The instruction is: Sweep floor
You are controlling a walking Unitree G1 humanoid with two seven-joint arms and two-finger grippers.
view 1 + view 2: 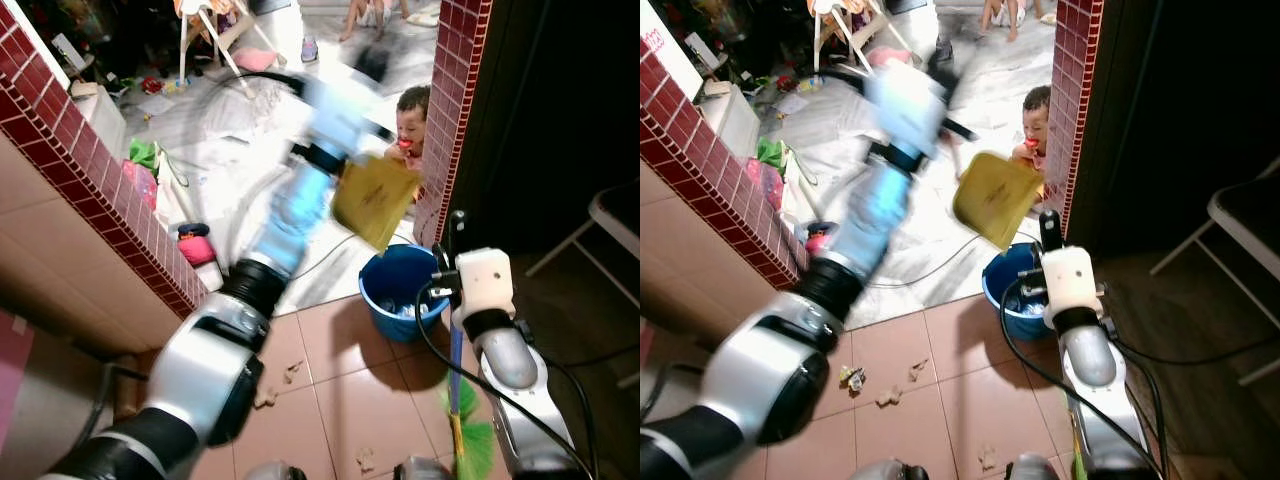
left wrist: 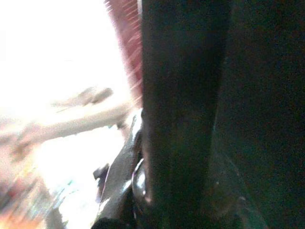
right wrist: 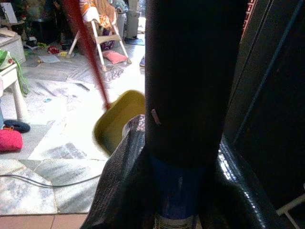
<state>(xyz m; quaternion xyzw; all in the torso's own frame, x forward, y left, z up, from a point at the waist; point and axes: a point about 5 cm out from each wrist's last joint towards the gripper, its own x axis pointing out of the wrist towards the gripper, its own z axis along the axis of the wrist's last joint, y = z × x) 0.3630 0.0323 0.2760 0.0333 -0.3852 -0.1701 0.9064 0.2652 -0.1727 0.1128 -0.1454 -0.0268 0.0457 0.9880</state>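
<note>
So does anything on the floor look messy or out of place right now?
Yes. Small scraps of litter lie scattered on the pink floor tiles, not yet swept up. The left hand holds a yellow plastic dustpan tilted above the blue plastic bucket. A person is close behind it.

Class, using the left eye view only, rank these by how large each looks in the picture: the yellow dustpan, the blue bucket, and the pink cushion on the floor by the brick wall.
1. Blue bucket, close with the dustpan; its far rim is partly covered.
2. Yellow dustpan, raised and blurred, so its edges are unsure.
3. Pink cushion, clearly smallest, though it lies farther off.
</note>
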